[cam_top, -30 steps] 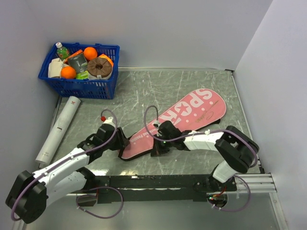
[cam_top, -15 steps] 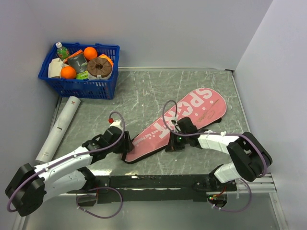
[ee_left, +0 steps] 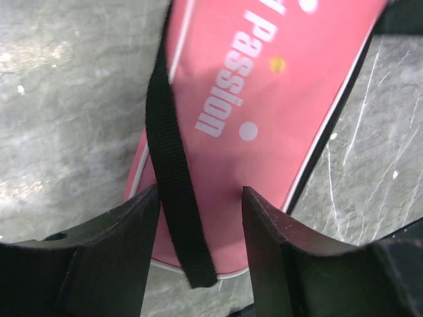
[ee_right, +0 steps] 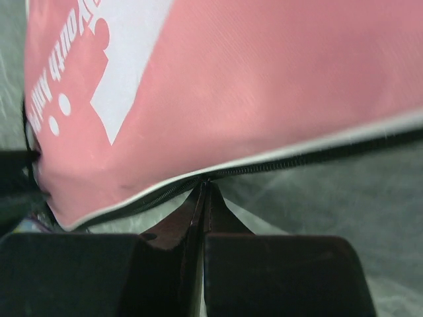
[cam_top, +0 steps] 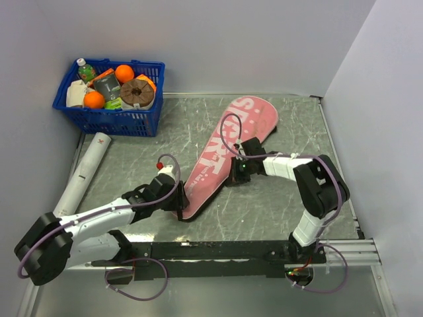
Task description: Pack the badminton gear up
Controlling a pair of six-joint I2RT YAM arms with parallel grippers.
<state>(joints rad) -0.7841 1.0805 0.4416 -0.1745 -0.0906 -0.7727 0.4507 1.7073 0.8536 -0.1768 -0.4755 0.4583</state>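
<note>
The pink racket bag (cam_top: 221, 148) lettered "SPORT" lies slantwise on the table, wide end far, narrow end near. My left gripper (cam_top: 180, 197) is open over the narrow end. In the left wrist view the bag (ee_left: 284, 99) fills the top, and its black strap (ee_left: 168, 152) hangs between my open fingers (ee_left: 119, 251). My right gripper (cam_top: 236, 173) is at the bag's right edge. In the right wrist view it (ee_right: 205, 188) is shut, tips pinched on the bag's zipper seam (ee_right: 297, 158). The white tube (cam_top: 82, 178) lies at the left. Rackets and shuttlecocks are out of view.
A blue basket (cam_top: 109, 119) of groceries stands at the far left corner. Walls close in on the left, back and right of the grey table (cam_top: 284, 205). The arm bases and a black rail (cam_top: 211, 251) run along the near edge.
The bag has swung counter-clockwise; its wide end moved from the right toward the far middle. My right gripper moved farther with the bag's edge. My left gripper moved right along the narrow end.
</note>
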